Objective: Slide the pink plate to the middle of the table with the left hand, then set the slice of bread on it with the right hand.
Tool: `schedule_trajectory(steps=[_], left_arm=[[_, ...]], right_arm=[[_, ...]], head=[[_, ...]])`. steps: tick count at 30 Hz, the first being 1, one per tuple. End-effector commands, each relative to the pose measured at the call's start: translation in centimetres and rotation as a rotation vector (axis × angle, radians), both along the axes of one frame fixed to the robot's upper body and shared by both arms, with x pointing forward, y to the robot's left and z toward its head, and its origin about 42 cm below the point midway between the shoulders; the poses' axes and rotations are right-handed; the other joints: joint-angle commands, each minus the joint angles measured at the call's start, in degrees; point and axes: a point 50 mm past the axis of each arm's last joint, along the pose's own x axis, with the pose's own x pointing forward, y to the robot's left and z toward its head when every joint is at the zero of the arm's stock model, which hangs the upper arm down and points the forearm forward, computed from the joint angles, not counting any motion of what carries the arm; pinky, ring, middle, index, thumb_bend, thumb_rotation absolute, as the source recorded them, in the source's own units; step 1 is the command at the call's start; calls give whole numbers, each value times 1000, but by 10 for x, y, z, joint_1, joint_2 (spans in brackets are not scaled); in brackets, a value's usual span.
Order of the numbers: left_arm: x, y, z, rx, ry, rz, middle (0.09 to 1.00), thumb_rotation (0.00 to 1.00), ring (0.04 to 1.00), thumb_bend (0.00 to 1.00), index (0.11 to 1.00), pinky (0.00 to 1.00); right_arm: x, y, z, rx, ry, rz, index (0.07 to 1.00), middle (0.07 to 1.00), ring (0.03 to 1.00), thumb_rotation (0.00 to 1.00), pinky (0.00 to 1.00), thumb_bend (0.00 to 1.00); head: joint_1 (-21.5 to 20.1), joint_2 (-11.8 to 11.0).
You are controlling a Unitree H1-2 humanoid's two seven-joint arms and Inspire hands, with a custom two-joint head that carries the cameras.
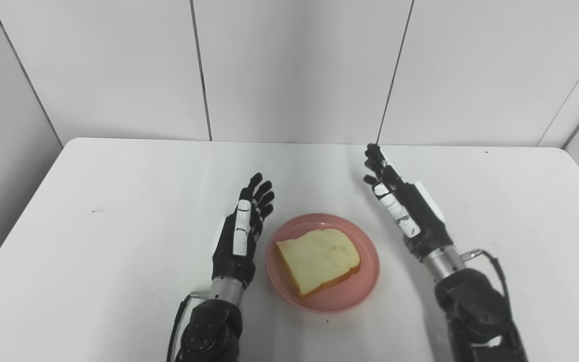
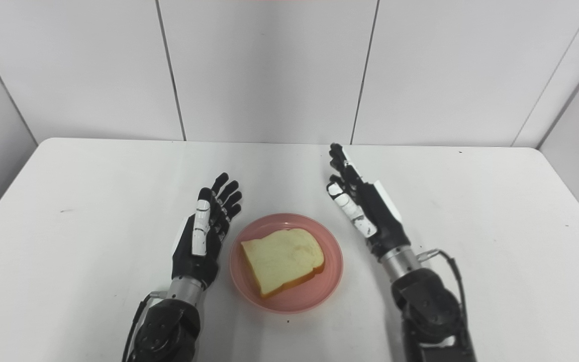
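A pink plate (image 1: 355, 291) sits near the front middle of the white table, and a slice of bread (image 1: 318, 259) lies flat on it. My left hand (image 1: 243, 226) stands just left of the plate, fingers stretched out and apart, holding nothing. Right of the plate, my right hand (image 1: 400, 201) is raised on edge with its fingers straight, open and apart from the plate. Both hands are clear of the bread.
The white table (image 1: 118, 201) runs back to a pale panelled wall; its left and right edges are in view. Small dark specks mark the surface at the left and far right.
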Motion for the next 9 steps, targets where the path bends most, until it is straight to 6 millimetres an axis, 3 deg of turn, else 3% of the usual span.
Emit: schedule_trajectory(steps=[1,9], left_arm=[[4,3,15,-2,-67,-11,932,1000,931,657,921,946],[3,11,13,-18,-56,-8,939,983,940,663,920,963]], right_arm=[[4,1,17,34,-94,-20,1000,1000,1000,940,961,678],[-1,9,1,139,-60,-70,1000,1000,1000,974,1000,665]], head=[[0,-1],[-8,-2]])
